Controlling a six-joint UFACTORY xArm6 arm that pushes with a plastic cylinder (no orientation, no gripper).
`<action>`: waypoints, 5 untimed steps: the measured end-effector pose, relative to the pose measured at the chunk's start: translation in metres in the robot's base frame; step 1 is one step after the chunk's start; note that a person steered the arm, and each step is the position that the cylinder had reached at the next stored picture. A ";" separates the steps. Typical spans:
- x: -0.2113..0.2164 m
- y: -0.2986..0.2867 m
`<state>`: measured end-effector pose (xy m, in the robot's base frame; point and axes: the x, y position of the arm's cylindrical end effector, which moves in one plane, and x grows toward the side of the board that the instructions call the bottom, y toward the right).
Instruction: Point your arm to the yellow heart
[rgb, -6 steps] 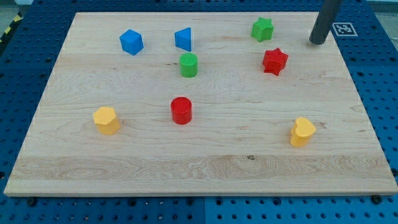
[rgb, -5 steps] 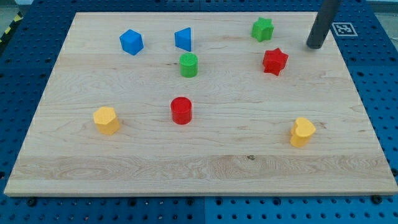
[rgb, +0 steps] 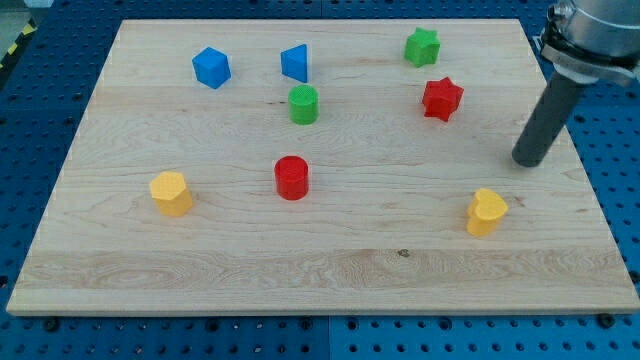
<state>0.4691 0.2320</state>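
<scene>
My tip (rgb: 526, 161) sits on the worktop (rgb: 320, 270) near the view's right edge, just above and right of the yellow heart (rgb: 486, 211), not touching it. End effector is a bare rod, nothing held. Red star (rgb: 442, 98) lies up-left of it.

bright, even light | faint soft shadows | sharp focus

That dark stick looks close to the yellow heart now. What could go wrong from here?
My tip sits just above and right of the yellow heart, apart from it. Overshooting could shove the heart toward the board's bottom edge. A leftward swerve might clip the red star.
</scene>
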 end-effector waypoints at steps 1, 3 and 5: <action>0.026 0.002; 0.064 0.002; 0.087 -0.059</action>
